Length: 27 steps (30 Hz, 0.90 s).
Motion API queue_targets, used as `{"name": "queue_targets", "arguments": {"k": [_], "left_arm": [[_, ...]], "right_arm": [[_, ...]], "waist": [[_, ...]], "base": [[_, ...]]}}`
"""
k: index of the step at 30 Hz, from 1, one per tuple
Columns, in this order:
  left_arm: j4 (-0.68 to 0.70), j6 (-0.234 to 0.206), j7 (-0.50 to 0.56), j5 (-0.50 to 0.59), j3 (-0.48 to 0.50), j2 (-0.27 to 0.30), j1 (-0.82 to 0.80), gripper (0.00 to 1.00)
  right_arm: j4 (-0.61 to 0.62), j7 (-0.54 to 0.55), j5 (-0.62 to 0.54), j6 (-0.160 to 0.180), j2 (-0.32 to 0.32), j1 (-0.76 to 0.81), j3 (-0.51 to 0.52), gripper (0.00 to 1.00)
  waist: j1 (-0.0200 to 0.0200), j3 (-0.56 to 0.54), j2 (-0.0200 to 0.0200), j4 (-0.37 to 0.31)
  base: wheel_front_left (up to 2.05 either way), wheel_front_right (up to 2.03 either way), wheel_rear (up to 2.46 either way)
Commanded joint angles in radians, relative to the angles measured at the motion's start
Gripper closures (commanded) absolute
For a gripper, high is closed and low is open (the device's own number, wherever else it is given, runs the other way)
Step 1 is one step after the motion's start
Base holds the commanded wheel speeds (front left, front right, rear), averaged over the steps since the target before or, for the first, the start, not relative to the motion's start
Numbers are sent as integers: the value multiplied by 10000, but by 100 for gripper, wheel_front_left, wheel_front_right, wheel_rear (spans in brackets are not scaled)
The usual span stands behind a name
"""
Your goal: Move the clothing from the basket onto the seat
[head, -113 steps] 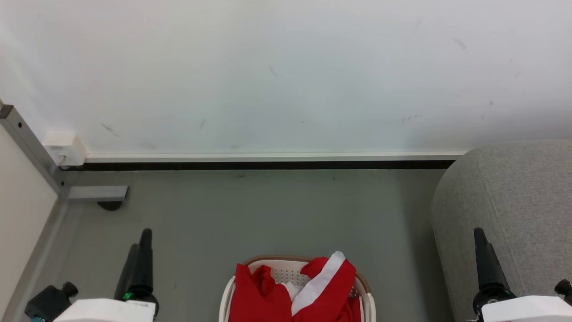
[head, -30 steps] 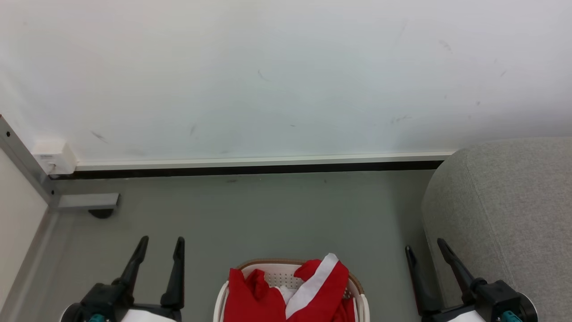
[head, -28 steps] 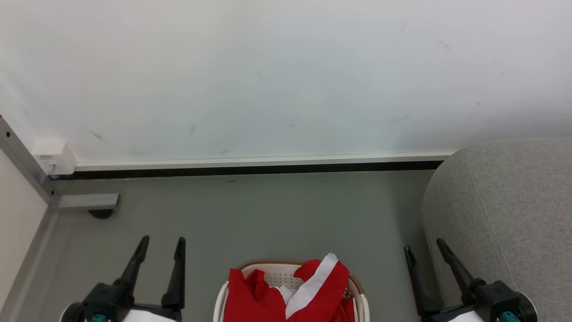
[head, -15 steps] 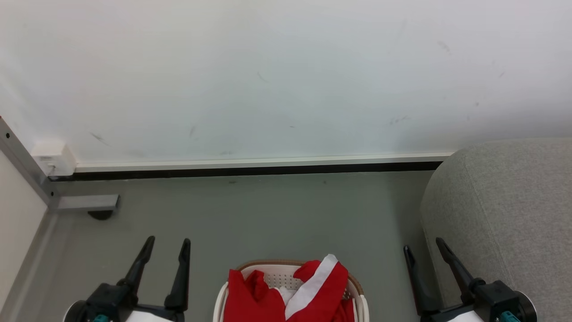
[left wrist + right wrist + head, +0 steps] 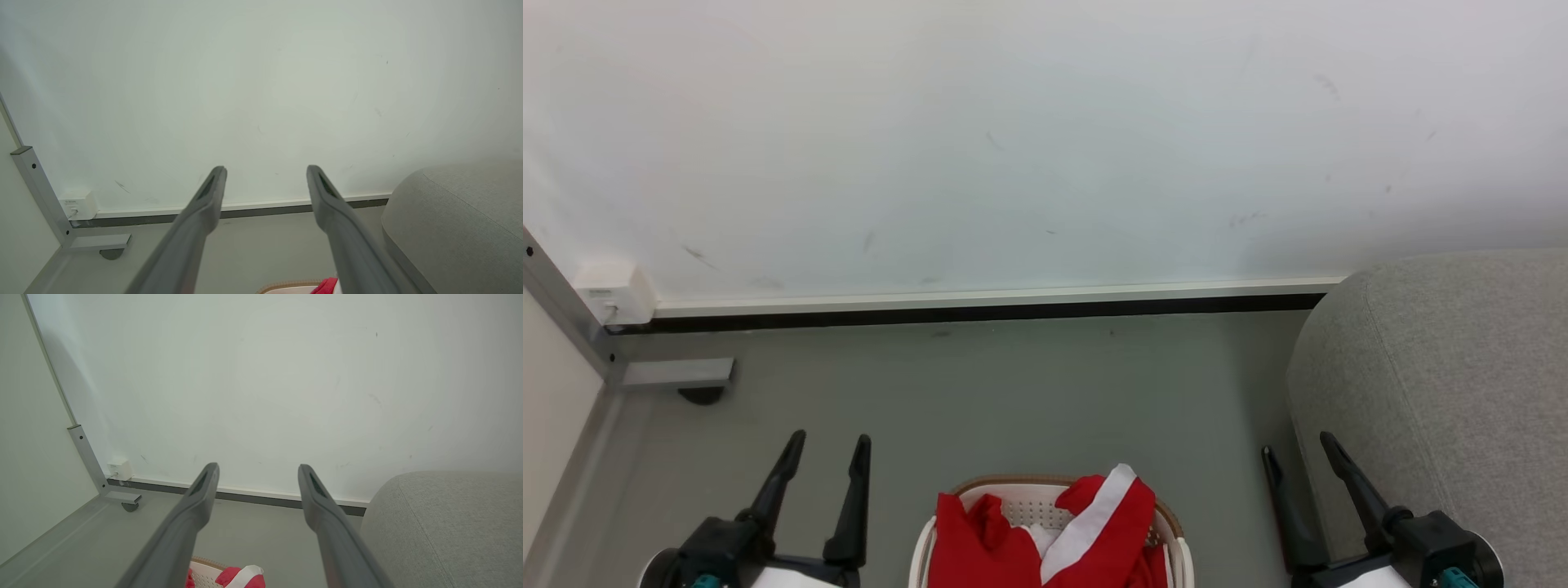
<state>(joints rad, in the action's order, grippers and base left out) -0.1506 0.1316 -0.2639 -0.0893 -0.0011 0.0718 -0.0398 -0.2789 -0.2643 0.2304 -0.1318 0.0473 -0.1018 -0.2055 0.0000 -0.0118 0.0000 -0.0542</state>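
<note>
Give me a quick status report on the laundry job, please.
Left hand and right hand open, empty, flanking the basket. Clothing piled in it, none on the seat in view. Nothing seen in the way.

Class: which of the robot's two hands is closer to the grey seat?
The right hand, at the edge of the seat; the left hand is on the far side of the basket.

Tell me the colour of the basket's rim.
The basket has a brown rim; the head view shows it best.
</note>
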Motion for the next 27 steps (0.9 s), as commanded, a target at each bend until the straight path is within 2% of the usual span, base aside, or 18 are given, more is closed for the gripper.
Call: {"name": "queue_targets", "arguments": {"k": [1,16,27], "left_arm": [[32,-19,-9,-123,40,6,90,0],[-74,-19,-7,-230,166,46,105,0],[-362,-19,-7,-554,-56,337,-312,0]], "right_arm": [[45,-3,46,21,56,-73,14,0],[165,-2,488,21,56,-25,119,0],[338,-2,751,21,52,-215,149,0]], "waist": [[0,2,0,-15],[0,250,0,-500],[0,1042,0,-1333]], "base": [[0,0,0],[0,0,0],[0,0,0]]}}
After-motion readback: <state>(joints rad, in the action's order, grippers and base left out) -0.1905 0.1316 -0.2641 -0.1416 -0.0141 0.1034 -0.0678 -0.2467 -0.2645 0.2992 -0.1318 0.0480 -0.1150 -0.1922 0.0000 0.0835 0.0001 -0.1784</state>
